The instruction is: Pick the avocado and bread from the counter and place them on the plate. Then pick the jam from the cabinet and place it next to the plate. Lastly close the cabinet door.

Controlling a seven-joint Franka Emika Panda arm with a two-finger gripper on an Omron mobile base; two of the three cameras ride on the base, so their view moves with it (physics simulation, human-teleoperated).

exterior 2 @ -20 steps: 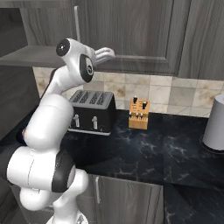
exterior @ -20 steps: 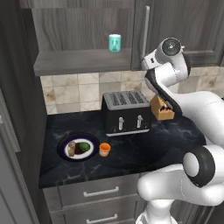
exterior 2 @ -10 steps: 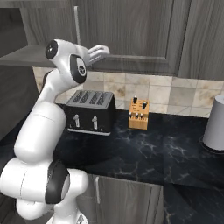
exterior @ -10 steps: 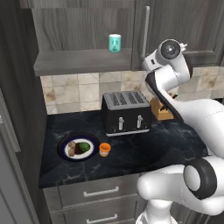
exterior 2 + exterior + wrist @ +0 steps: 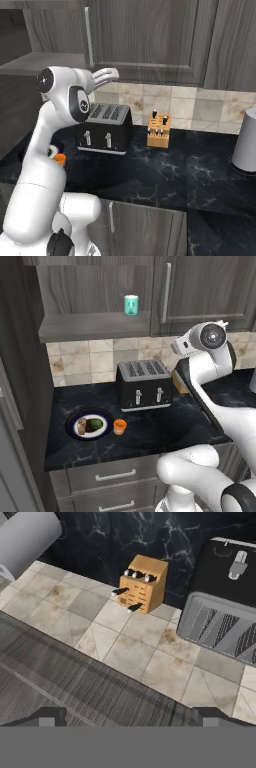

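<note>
Stage of the task, as I judge it: the plate [image 5: 72,419] sits on the tabletop [image 5: 150,431] at about 9 o'clock of the toaster [image 5: 144,385], carrying the bread [image 5: 82,426] and the avocado [image 5: 96,423] side by side, and the jam [image 5: 119,427] stands just beside the plate's rim at its 3 o'clock, and the cabinet door is shut, so nothing remains. The cabinet [image 5: 95,323] shows an open bay with its grey shelf and a teal cup [image 5: 131,305] on it; the grey panel with the silver bar handle [image 5: 166,286], at 3 o'clock of that bay, appears to be the cabinet door [image 5: 205,291], though I cannot tell its hinge side or swing from these views. My end effector [image 5: 106,75] is raised at backsplash height beneath the wall cabinets, above the toaster; in the hand view its two finger tips [image 5: 47,717] stand well apart, with nothing between them, facing the tiles and the knife block [image 5: 141,585].
</note>
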